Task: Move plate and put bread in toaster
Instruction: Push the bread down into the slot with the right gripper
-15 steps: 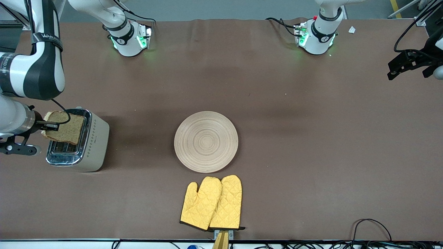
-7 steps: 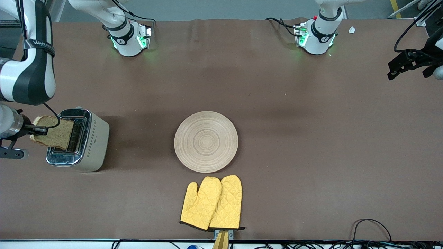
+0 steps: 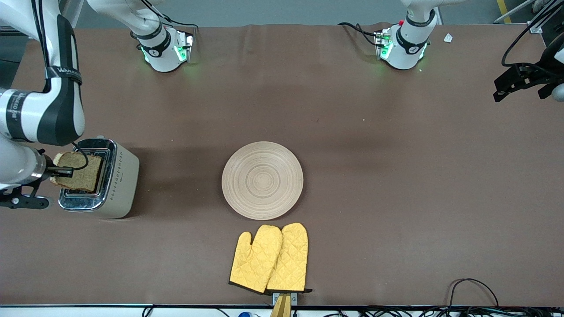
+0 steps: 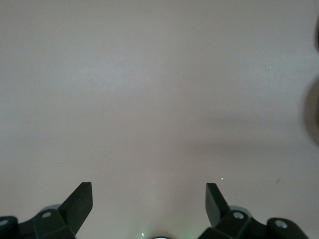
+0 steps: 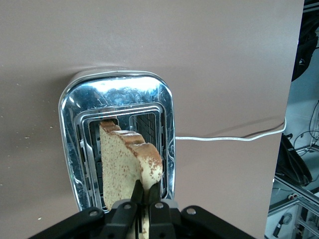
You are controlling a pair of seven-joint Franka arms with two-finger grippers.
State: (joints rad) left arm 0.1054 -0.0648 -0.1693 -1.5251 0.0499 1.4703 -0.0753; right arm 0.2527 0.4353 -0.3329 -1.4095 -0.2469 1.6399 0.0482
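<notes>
Brown cloth covers the whole tabletop point(image 3: 396, 176), and down at the right arm's end stands the toaster point(image 3: 115, 180), cream-beige body, a row of small diamond marks along its side, its chrome top point(image 5: 117, 94) gleaming in the right wrist view with both slots open to the camera. And over that chrome top we have the bread point(image 3: 78, 171): a brown speckled slice with a darker crust, held upright on edge, its lower part dipping at the mouth of one slot point(image 5: 107, 149), though how deep it sits I cannot tell. The right claw point(image 5: 144, 196) is clamped on the crust at the slice's upper edge, fingers point(image 5: 154, 191) pressed tight against it, hovering just above the toaster. A white cord point(image 5: 229, 138) trails away from the toaster across the cloth. At mid-table lies the plate point(image 3: 262, 180), big, round, pale wood with concentric ring grooves, wider than the toaster and carrying nothing. Nearer the front camera, just beside the plate's rim, a pair of yellow quilted oven mitts point(image 3: 269, 259) lies flat, one overlapping the other. The left claw point(image 4: 148, 201) waits out at the left arm's end, fingers spread wide apart over bare cloth, gripping nothing at all.
</notes>
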